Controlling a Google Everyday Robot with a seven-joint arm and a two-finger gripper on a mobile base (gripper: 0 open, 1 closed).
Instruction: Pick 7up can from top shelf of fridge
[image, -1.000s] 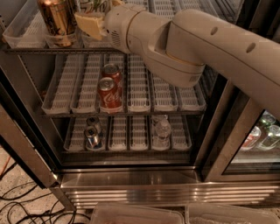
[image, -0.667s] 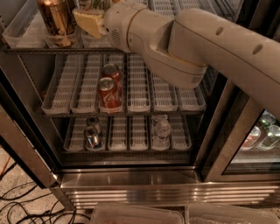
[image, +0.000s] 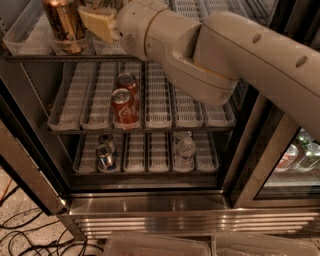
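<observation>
My gripper (image: 98, 23) is at the upper left, reaching into the top shelf (image: 27, 44) of the fridge (image: 150, 212), just right of a gold-brown can (image: 62, 22). A pale, whitish-green sliver that may be the 7up can (image: 99, 4) shows at the top edge, right above the gripper. Most of it is hidden or out of view. I cannot tell whether the gripper touches it. My thick cream arm (image: 225, 55) crosses the view from the right.
Two red cola cans (image: 124, 107) stand in a lane of the middle shelf. The bottom shelf holds two silver cans (image: 105, 155) and a clear bottle (image: 185, 149). More cans (image: 295, 157) sit behind the glass door at right. Cables (image: 30, 235) lie on the floor at left.
My gripper has edged slightly up and further into the top shelf. The cans and bottle on the shelves have not moved.
</observation>
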